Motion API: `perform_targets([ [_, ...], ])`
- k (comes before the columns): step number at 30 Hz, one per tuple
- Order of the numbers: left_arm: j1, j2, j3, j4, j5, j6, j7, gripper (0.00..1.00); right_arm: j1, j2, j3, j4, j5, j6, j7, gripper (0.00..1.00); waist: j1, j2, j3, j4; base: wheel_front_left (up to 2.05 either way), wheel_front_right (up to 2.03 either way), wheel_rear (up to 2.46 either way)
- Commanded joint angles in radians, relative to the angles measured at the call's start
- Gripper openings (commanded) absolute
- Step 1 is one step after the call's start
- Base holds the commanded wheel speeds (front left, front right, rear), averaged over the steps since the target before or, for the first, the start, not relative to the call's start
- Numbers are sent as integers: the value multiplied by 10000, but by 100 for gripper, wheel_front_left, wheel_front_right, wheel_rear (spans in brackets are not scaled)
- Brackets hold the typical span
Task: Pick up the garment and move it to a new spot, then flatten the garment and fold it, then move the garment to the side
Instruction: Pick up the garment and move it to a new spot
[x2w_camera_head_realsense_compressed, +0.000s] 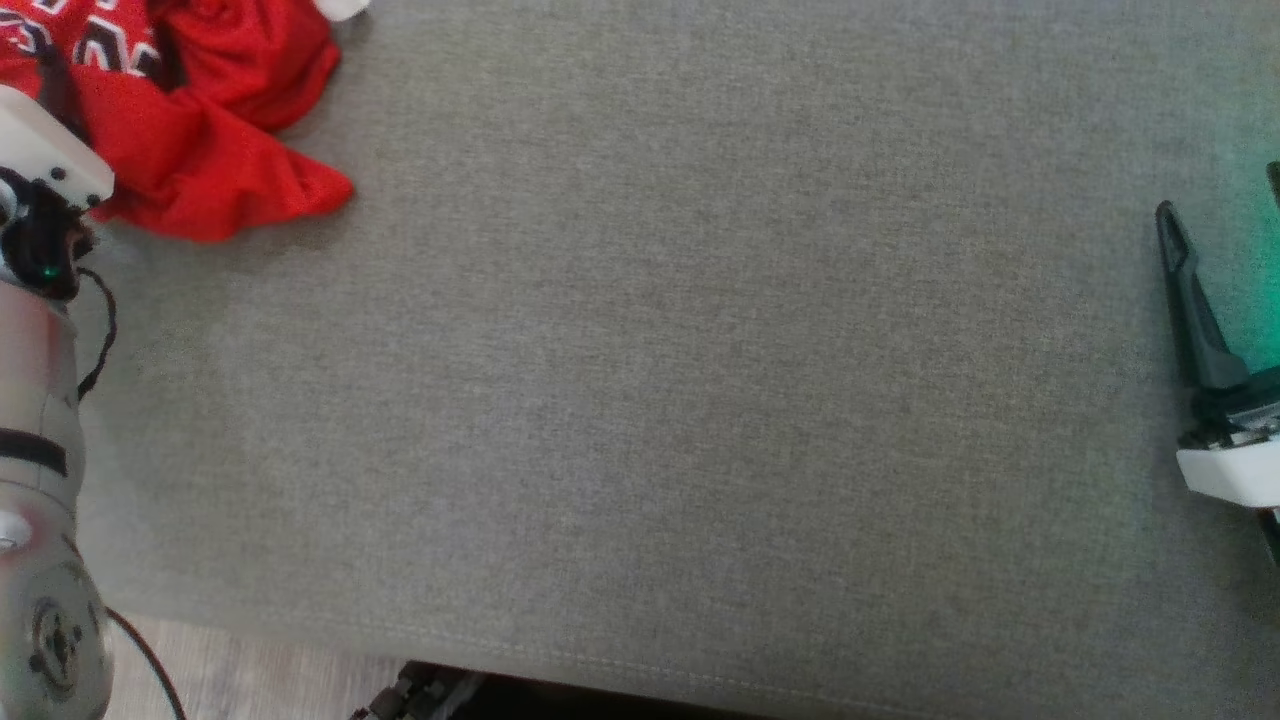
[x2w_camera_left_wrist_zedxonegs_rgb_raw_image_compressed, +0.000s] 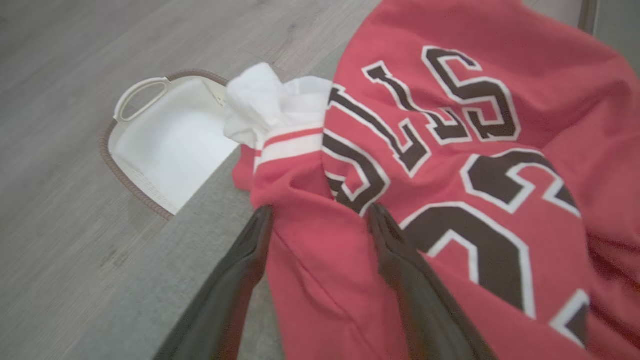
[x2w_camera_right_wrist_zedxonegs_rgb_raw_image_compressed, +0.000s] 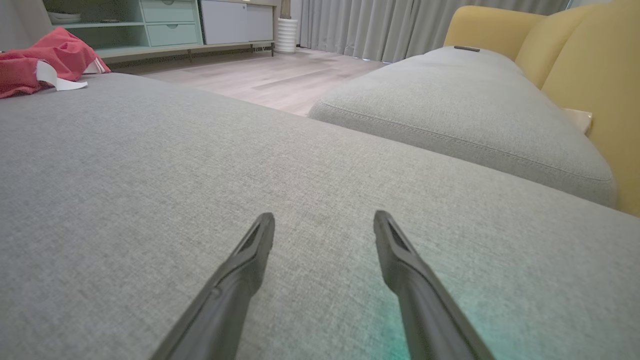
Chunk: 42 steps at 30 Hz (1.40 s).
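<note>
Closest in, my left gripper stands spread wide, a ridge of the red jersey between its 2 fingertips; nothing is clamped. The jersey lies crumpled on the grey sofa cushion, so I can't read a long axis. Its row of black letters slants away from the tips toward the upper right. Left of the tips, a white basket sits on the floor. My right gripper hangs wide open and empty over the cushion, well apart from the jersey.
</note>
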<state>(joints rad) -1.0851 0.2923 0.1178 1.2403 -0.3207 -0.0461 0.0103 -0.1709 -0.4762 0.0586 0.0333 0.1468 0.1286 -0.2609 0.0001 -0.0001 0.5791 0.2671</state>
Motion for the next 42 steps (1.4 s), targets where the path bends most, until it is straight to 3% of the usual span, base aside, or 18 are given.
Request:
perform_targets([
  [1,-186,616,274,-132,-97,-22,-75,100,479,-236,80,-41,-58,21,-9,100,-1,1,215,-145,0,0,0],
  [3,-218,577,227,7,-109,-94,-190,100,452,-204,14,-102,-77,21,-9,100,-1,1,276,-175,0,0,0],
  [4,-228,575,160,48,-73,-158,-279,27,435,-178,-2,-119,-91,21,-9,100,-1,1,285,-184,0,0,0],
  [5,-236,581,71,77,-20,-244,-386,0,411,-137,-7,-127,-104,21,-9,100,-1,1,266,-194,0,0,0],
  [10,-595,885,-601,-228,567,-483,-2031,0,270,272,163,71,-137,21,-9,100,-1,1,-329,-257,0,0,0],
  [17,-1114,1272,-1612,-1257,1281,-771,-2669,0,-23,1253,659,618,-154,21,-9,100,-1,1,-1968,-717,0,0,0],
  [24,-1081,1680,-2512,-2558,1427,-838,-2710,0,-51,2301,1176,1076,-152,21,-9,100,-1,1,-3648,-1658,0,0,0],
  [32,-1048,1964,-3708,-4498,520,-843,-2091,0,238,3141,1538,1230,-117,21,-9,100,-1,1,-5065,-3037,0,0,0],
  [37,-854,1782,-4075,-5682,32,-844,-1521,0,365,3399,1549,1210,-112,21,-9,100,-1,1,-5352,-3658,0,0,0],
  [42,-114,1102,-4510,-6774,-107,-765,-1129,0,320,3552,1593,1160,-86,21,-9,100,-1,1,-5340,-4116,0,0,0],
])
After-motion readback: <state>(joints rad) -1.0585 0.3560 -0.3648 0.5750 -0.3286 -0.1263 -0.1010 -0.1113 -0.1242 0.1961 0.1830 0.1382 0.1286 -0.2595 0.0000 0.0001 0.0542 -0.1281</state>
